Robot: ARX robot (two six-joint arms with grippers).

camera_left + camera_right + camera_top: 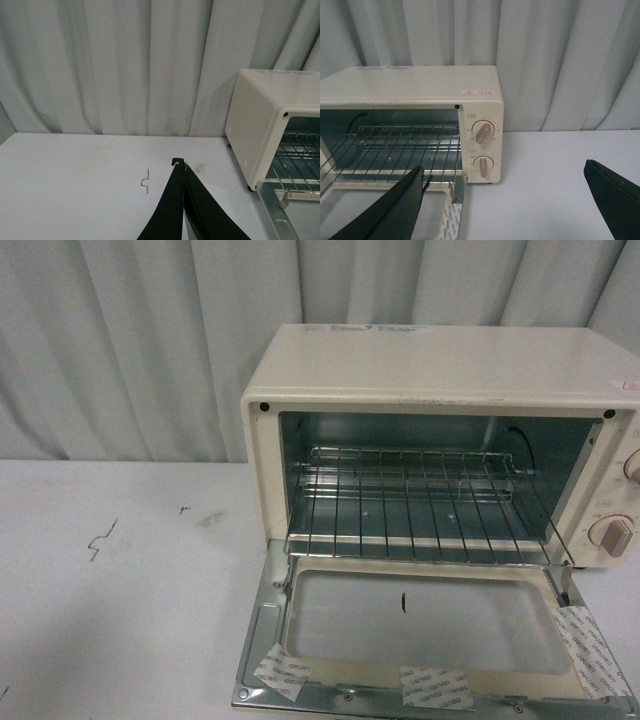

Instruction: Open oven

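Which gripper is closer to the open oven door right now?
Right. The right gripper is open, one finger by the door's knob-side corner. The left gripper is shut over bare table off the oven's other side, apart from it.

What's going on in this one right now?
The small cream-white boxy toaster oven stands open. Its glass-windowed door is folded down and the wire rack inside shows. Neither arm touches it. The left gripper is shut on nothing over the white table beside the oven. The right gripper hangs wide open before the oven's front.
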